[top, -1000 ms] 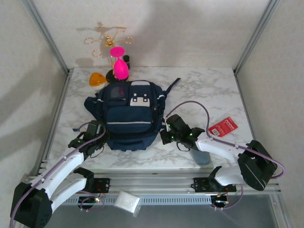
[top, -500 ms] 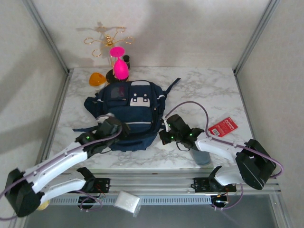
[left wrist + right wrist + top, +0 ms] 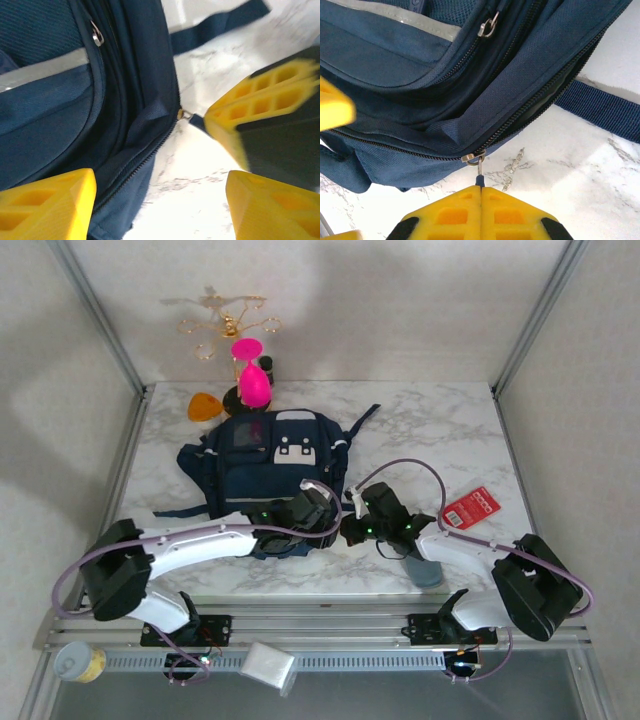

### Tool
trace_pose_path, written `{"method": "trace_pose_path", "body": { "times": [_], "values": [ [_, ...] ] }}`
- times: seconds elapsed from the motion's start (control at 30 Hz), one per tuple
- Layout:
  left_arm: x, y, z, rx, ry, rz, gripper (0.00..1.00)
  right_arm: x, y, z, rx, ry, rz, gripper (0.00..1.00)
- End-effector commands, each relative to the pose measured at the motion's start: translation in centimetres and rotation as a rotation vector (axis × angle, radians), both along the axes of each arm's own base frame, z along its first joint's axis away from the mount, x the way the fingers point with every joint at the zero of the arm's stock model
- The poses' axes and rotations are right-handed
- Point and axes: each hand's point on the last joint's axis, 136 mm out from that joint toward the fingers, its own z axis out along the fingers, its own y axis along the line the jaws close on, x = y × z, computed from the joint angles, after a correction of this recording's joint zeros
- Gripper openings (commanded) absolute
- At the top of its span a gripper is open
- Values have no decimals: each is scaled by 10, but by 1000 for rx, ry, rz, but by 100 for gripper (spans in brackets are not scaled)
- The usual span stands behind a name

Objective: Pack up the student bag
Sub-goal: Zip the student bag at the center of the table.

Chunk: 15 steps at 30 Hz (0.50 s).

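The student bag (image 3: pixel 270 475) is a navy backpack lying flat mid-table with its front pocket up. Its side zip (image 3: pixel 530 117) and pale stripe (image 3: pixel 395 17) fill the right wrist view. My right gripper (image 3: pixel 481 189) is shut on the zipper pull (image 3: pixel 479 172) at the bag's lower right corner (image 3: pixel 340 530). My left gripper (image 3: pixel 160 210) stands open just beside that corner, its yellow fingers (image 3: pixel 47 205) over the bag's seam and bare marble, nothing between them. In the left wrist view the right gripper's fingers (image 3: pixel 265 100) pinch the pull (image 3: pixel 190 116).
A pink hourglass-shaped object (image 3: pixel 251 380), an orange piece (image 3: pixel 203 406) and a gold stand (image 3: pixel 225 328) sit behind the bag. A red packet (image 3: pixel 469 507) lies at the right. A grey cup (image 3: pixel 426 570) stands under the right arm. A strap (image 3: pixel 605 110) trails on the marble.
My left arm has swung right across the front of the bag to its lower right corner, and its jaws have opened wider. The right gripper has stayed shut on the pull.
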Motion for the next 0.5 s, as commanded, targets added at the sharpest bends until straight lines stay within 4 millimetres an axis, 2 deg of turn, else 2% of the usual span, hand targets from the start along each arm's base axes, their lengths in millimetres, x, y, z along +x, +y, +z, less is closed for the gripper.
{"method": "trace_pose_path", "body": {
  "times": [0.0,0.2,0.23,0.33,0.47],
  "values": [
    [9,-3,-2,89,-57,-66,69,2,-5,1,13,-3,-17,0],
    [16,13,-33,239,-53,-38,67,4,-7,-2,10,4,-33,0],
    [18,16,-36,261,-58,-32,64,5,-8,-3,6,1,-34,0],
    [22,27,-45,325,-67,-4,46,9,-8,-3,-16,-24,-28,0],
    [21,35,-46,329,-68,22,23,17,-7,-3,-19,-62,-32,0]
  ]
}}
